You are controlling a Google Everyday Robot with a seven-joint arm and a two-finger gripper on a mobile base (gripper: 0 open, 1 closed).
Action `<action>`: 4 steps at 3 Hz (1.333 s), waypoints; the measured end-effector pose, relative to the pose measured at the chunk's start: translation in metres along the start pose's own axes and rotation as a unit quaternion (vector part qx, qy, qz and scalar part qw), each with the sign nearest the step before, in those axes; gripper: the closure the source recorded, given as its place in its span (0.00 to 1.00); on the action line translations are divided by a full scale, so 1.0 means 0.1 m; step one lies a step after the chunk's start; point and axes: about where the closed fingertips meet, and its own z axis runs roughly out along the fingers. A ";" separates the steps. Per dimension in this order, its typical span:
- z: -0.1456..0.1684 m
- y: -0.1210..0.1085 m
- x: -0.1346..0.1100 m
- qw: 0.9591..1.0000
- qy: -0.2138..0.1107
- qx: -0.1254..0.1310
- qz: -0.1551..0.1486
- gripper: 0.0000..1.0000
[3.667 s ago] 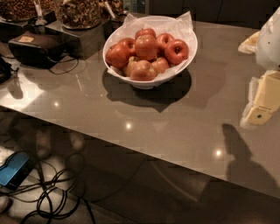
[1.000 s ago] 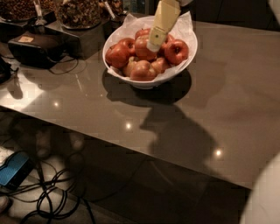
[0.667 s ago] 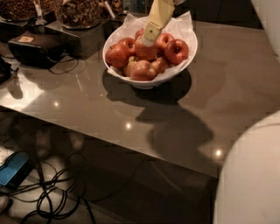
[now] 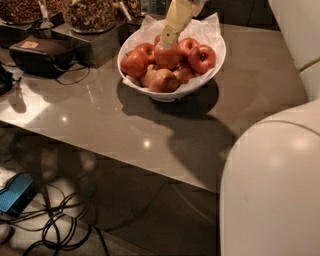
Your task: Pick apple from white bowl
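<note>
- One gripper (image 4: 166, 39) reaches down into the single white bowl (image 4: 172, 94), its tip at the apple (image 4: 167, 56). I cannot tell whether the jaws are clenched.
- The apple sits top centre on a pile (image 4: 162, 80) of roughly eight.
- The bowl stands on the desk (image 4: 100, 117), near jars of nuts (image 4: 92, 15).

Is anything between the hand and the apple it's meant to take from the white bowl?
Nothing visible. The hand hangs over the white bowl, its tip at the apple, which lies on top of the other apples.
</note>
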 end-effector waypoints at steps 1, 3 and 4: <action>0.07 -0.04 0.00 1.000 0.002 -0.004 0.010 0.14; 0.27 -0.04 -0.02 1.000 0.009 -0.025 0.017 0.16; 0.38 -0.04 -0.04 0.999 0.011 -0.034 0.018 0.20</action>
